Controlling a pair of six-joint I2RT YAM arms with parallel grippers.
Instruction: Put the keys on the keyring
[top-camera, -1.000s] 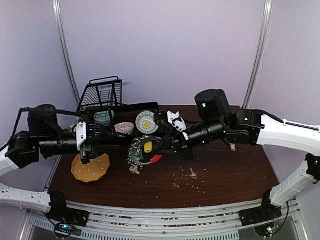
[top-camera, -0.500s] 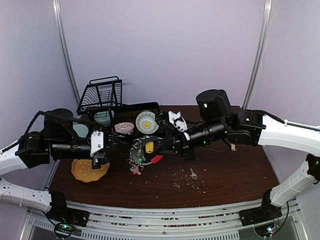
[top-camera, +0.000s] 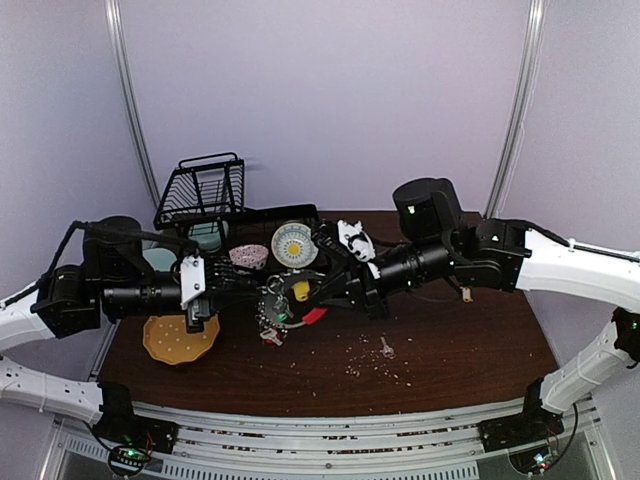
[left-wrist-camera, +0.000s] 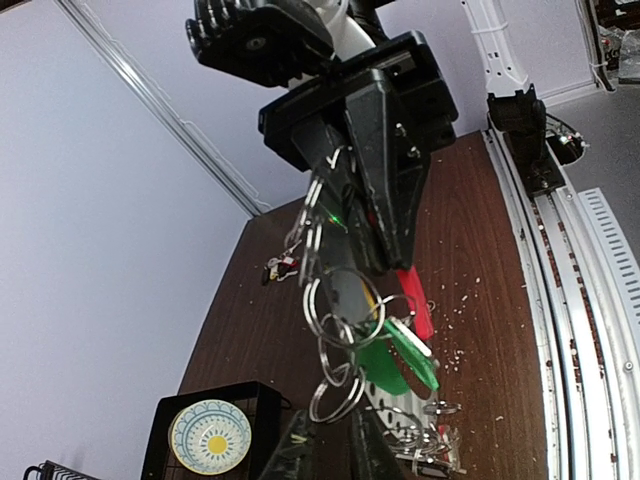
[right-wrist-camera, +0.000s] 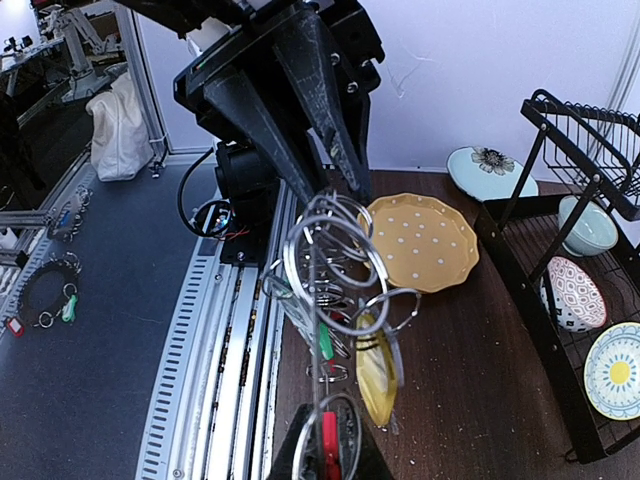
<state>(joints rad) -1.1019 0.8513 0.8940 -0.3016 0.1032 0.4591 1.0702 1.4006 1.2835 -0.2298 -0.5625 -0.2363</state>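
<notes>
black fingers of the right gripper (right-wrist-camera: 328, 438) are pressed together on a ring of the silvery metal keyring (top-camera: 278, 305). the bunch hangs from that grip at the centre of the top view. its thick curved red clip (left-wrist-camera: 415, 300) sticks out on the side toward the near table edge. several linked steel rings fan out from the pinch. a green plastic tag (left-wrist-camera: 396, 362) and a yellow plastic tag (right-wrist-camera: 375, 378) dangle among them.

the left gripper (left-wrist-camera: 332, 438) points in from the left of the top view and meets the bunch end-on, so the 2 grippers face each other across it. its jaws are drawn in to a narrow gap, with the lowest ring (left-wrist-camera: 336, 400) right at their tips. i cannot tell whether they pinch that ring or only flank it.

lower right of the bunch in the top view, 1 small loose silver key (top-camera: 385, 347) lies on the dark brown wooden table (top-camera: 470, 350) among pale crumbs, well apart from the keyring.

a round yellow plate with white dots (top-camera: 180, 338) lies at the left, partly under the left arm. a black wire dish rack (top-camera: 205, 190) stands at the upper left of the table. in its right part stand a pink patterned dish (top-camera: 248, 256) and a white plate with a yellow centre (top-camera: 293, 243), both behind the grippers.
</notes>
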